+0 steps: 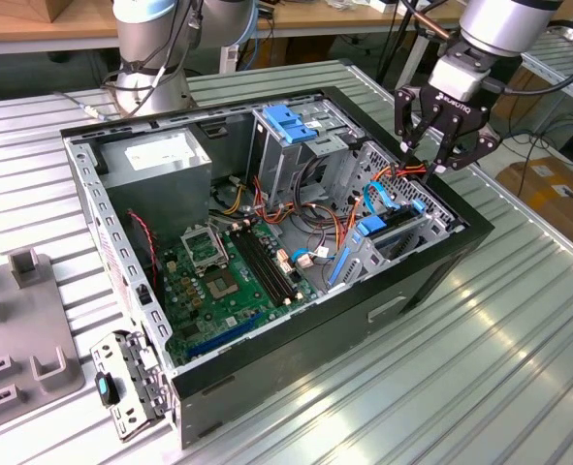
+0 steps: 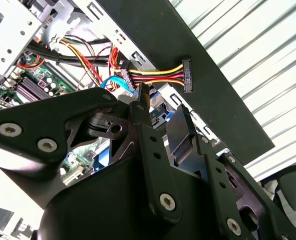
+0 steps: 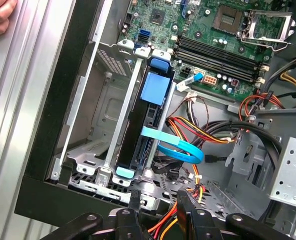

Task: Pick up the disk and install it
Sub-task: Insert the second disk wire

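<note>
The open computer case (image 1: 267, 242) lies on its side on a metal table (image 1: 519, 368). Just in front of the case, at its near corner, a small metal bracket (image 1: 126, 392) sticks out. Beside the case, to the exterior view's left, sits a grey stand (image 1: 24, 339).

Inside the case, low down, is the green board (image 1: 218, 281). The disk (image 3: 148, 130) is inside the case too. It stands in the metal rack by the case's black front wall, with its light-blue rails and blue tab (image 3: 155, 90) showing. In the exterior view the disk (image 1: 388, 232) is on the case's right side. A light-blue flat cable (image 3: 180, 150) curves out from beside it.

The gripper (image 1: 427, 163) hangs just above the case's front wall, over the disk's rack. Its black fingers (image 2: 142, 115) are part open by a bunch of yellow, red and black wires (image 2: 158, 75). The black plug (image 2: 187, 75) on the end of the wires sticks out in the air past the case's wall.

Farther back in the case are the grey power box (image 1: 160, 160) and a metal cage with blue handles (image 1: 291, 121). A person's hand (image 3: 0, 15) rests on the table outside the case.
</note>
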Robot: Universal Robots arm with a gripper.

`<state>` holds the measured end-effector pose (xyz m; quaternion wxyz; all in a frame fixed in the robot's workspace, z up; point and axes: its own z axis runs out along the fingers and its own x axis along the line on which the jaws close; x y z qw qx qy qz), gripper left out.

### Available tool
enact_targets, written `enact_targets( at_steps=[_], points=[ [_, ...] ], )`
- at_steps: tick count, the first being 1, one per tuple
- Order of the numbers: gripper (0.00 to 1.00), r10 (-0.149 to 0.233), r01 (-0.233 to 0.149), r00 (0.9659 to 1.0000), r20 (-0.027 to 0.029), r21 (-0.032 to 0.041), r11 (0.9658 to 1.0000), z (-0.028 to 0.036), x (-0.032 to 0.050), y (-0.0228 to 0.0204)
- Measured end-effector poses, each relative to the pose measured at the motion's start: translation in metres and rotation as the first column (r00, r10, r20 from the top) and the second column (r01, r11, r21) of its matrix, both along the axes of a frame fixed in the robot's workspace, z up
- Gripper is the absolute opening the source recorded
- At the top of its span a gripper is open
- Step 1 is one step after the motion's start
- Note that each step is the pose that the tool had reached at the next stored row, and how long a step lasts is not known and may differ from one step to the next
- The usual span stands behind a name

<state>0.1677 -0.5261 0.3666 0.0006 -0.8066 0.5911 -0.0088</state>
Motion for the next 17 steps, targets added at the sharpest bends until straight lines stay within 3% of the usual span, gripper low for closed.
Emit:
enact_targets(
  at_steps=[10,17],
  points=[
    [0.42,0.007,-0.007,1.0000,0.0000,-0.0006,1.0000,0.0000,0.0000,0.0000],
    [0.42,0.013,-0.013,0.9999,-0.0001,-0.0103,0.9999,0.0029,0.0000,0.0000]
  ],
)
